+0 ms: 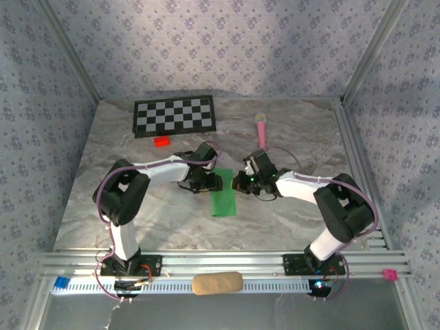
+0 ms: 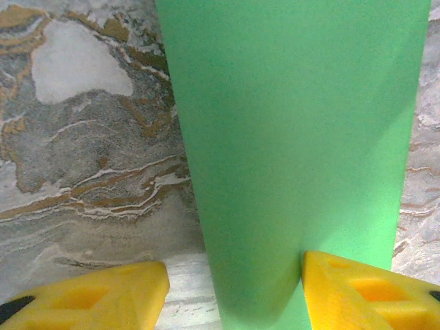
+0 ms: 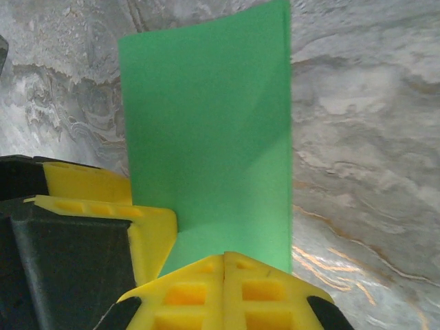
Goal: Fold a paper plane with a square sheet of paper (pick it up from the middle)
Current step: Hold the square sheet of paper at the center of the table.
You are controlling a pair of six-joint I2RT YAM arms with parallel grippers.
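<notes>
Yellow fingertips of the right claw (image 3: 225, 285) are the closest thing in the right wrist view. They are pressed together with no gap. The near edge of the square sheet of paper (image 3: 206, 130) goes in between them, so this claw is closed on the paper. The paper there is bright green, folded to a long band, and one soft crease runs across it.

From the left wrist, the left claw (image 2: 234, 292) has its two yellow fingers (image 2: 103, 295) standing apart, so it is open. The green band (image 2: 295, 137) passes between them. The finger on the right of that picture touches the paper's edge, and the other one is apart from it, over the marbled worktop (image 2: 89, 165).

From above, the paper (image 1: 223, 198) lies near the middle of the worktop (image 1: 295, 220), between the two arms. The left claw (image 1: 205, 182) is at its far left part and the right claw (image 1: 242, 182) at its far right corner. Farther back are a checkerboard (image 1: 174, 115), a small red block (image 1: 161, 141) just before it, and a pink microphone-shaped toy (image 1: 261, 128), all well apart from the paper.
</notes>
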